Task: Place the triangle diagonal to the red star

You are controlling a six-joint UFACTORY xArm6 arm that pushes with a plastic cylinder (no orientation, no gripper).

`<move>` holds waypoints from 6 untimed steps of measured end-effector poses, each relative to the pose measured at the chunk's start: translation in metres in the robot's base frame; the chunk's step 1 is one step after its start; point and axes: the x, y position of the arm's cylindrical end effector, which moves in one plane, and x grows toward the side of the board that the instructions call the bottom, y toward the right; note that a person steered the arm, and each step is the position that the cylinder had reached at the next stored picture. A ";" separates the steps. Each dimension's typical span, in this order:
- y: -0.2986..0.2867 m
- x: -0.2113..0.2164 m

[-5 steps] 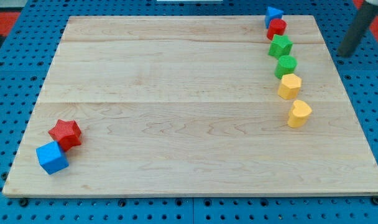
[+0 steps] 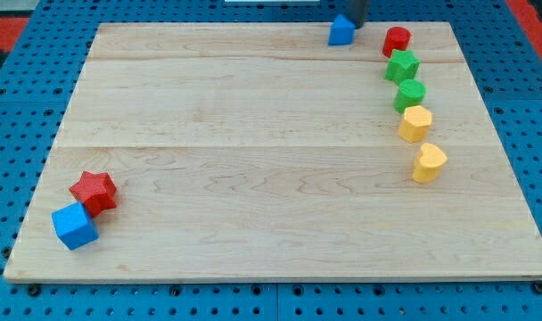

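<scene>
Blue triangle (image 2: 341,31) sits at our pale wooden counter's (image 2: 253,178) top edge, touching my tip (image 2: 354,23) at its right; far off at bottom-left, red star (image 2: 94,191) touches blue cube (image 2: 74,226); we carry no gripper.

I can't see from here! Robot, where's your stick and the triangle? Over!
My tip at the view's top, touching the blue triangle. Red star far off, bottom left, beside blue cube. Nothing between.
</scene>
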 end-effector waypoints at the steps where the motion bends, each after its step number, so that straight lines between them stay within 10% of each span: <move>1: -0.043 0.015; 3: -0.033 0.086; 6: -0.213 0.158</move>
